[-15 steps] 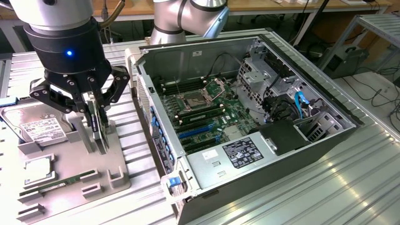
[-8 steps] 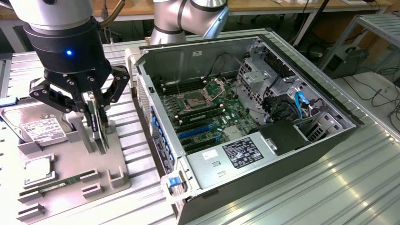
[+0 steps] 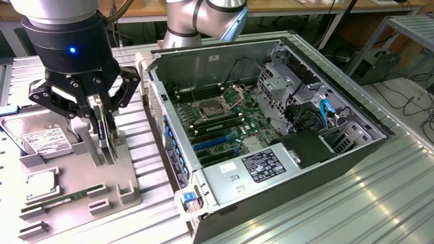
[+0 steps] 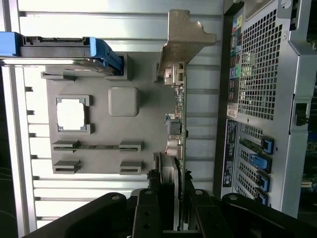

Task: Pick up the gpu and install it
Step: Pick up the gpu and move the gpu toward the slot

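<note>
A ribbed aluminium worktop (image 3: pixel 379 193) carries an open grey computer case (image 3: pixel 305 188). Beside the case, over a grey moulded tray (image 3: pixel 122 188), the thin green gpu card (image 3: pixel 105 140) is held upright, clamped in the black claw (image 3: pixel 97 113). A wooden desk (image 3: pixel 291 6) is seen behind the case.

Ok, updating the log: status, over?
Gripper down over gpu. gpu upright in gripper, not yet installed. Beside it hard drive, apart; case open.
</note>
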You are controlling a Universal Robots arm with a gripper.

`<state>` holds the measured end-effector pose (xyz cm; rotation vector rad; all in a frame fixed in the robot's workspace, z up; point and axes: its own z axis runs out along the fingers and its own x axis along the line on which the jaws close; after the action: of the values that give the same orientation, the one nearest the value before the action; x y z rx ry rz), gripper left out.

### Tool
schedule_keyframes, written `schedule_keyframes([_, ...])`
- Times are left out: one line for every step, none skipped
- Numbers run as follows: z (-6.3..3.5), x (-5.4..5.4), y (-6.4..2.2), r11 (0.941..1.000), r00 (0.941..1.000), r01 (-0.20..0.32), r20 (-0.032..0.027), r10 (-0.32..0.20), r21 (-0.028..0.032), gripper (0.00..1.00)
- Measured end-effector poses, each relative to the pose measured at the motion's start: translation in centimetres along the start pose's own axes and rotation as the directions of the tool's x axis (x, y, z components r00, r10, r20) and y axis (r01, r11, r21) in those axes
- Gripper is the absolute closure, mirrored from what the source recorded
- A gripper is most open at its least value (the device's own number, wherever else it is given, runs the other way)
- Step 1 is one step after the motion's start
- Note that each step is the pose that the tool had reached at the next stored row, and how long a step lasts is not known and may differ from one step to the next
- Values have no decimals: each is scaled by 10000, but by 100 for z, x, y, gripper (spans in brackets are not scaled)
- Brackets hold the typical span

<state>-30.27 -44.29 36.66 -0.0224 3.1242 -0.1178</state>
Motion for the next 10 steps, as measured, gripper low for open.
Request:
schedule_keyframes([-25,0,-2,10000,10000,1,-1,-1,1,73])
schedule_keyframes([-45,-1,-3,10000,10000,1,-1,-1,2,73])
schedule_keyframes([-68,-1,-5,10000,10000,0,-1,0,2,73])
schedule_keyframes([-83,-1,-6,10000,10000,0,0,0,2,73])
schedule_keyframes([-97,-1,-7,10000,10000,0,0,0,2,73])
schedule_keyframes([-113,-2,-8,10000,10000,0,-1,0,4,73])
schedule_keyframes([-128,-2,-10,10000,10000,0,0,0,4,73])
schedule_keyframes([-140,-2,-11,10000,10000,0,0,0,3,73])
schedule_keyframes([-158,-2,-12,10000,10000,0,0,0,4,73])
schedule_keyframes([-170,-2,-13,10000,10000,0,0,0,4,73])
